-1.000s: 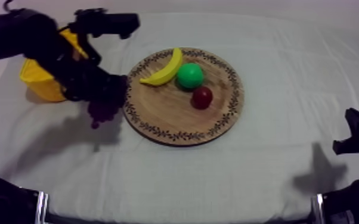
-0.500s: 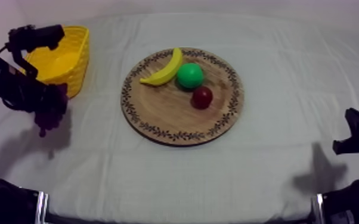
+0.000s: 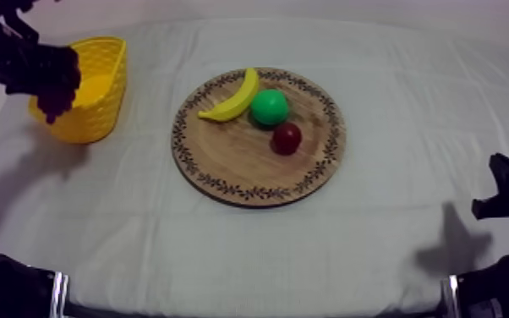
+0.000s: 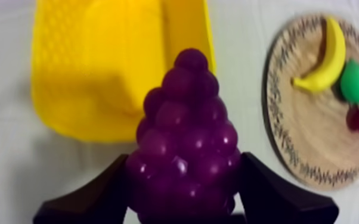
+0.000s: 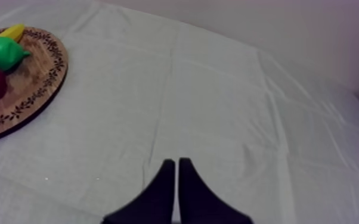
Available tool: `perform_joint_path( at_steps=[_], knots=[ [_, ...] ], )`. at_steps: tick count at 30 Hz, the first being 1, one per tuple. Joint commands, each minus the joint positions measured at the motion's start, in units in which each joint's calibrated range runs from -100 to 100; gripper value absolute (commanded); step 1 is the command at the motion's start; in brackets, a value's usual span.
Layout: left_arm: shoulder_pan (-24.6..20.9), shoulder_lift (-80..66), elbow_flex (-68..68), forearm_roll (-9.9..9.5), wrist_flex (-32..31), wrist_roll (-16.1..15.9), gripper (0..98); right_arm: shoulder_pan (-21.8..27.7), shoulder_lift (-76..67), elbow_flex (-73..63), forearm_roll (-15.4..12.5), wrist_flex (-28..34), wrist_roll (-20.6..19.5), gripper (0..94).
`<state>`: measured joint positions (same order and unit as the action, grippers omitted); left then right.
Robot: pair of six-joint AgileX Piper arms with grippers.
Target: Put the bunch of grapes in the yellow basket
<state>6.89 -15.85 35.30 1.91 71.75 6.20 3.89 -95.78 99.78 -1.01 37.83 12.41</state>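
My left gripper [image 3: 52,80] is shut on the purple bunch of grapes [image 3: 56,93] and holds it in the air over the left part of the yellow basket [image 3: 97,106]. From the left wrist, the grapes [image 4: 185,155] sit between both black fingers [image 4: 98,193], with the basket [image 4: 98,71] below and beyond them. The round wooden board [image 3: 224,165] lies mid-table with a banana [image 3: 232,99], a green pear [image 3: 270,107] and a small red fruit [image 3: 287,138] on it. My right gripper [image 5: 173,164] rests shut as a narrow wedge over bare cloth.
The right arm [image 3: 507,199] sits low at the table's right edge. The board [image 5: 33,83] with its fruit lies well away from the right gripper. Open cloth stretches between the basket and the board and across the table's front.
My left arm has carried the grapes from beside the board leftward, then up and back, so they now hang over the basket. The right arm has not moved.
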Motion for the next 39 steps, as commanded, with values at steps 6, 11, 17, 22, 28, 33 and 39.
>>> perform_joint_path(
  at_steps=[6, 11, 17, 22, 28, 33, 39],
  knots=[
    [-3.3, 7.3, -12.5, -1.30, 0.4, -0.1, 58.2, 0.0, 0.0, 0.0, 0.0, 0.0, 0.0, 0.3],
    [-4.0, 13.2, -18.7, -2.31, 0.3, 0.0, 57.9, 0.0, 0.0, 0.0, 0.0, 0.0, 0.0, 0.3],
    [-4.2, 20.8, -23.1, -2.63, -2.4, -0.6, 57.7, 0.0, 0.0, 0.0, 0.0, 0.0, 0.0, 0.3],
    [-4.5, 27.3, -24.1, -2.66, -5.5, -1.0, 57.4, 0.0, 0.0, 0.0, 0.0, 0.0, 0.0, 0.3],
    [-4.5, 34.0, -24.5, -2.62, -8.8, -1.3, 57.2, 0.0, 0.0, 0.0, 0.0, 0.0, 0.0, 0.3],
    [-4.7, 37.8, -23.2, -2.53, -11.9, -1.3, 56.9, 0.0, 0.0, 0.0, 0.0, 0.0, 0.0, 0.3],
    [-5.0, 39.8, -21.8, -2.40, -14.0, -1.3, 57.4, 0.0, 0.0, 0.0, 0.0, 0.0, 0.0, 0.3]
  ],
)
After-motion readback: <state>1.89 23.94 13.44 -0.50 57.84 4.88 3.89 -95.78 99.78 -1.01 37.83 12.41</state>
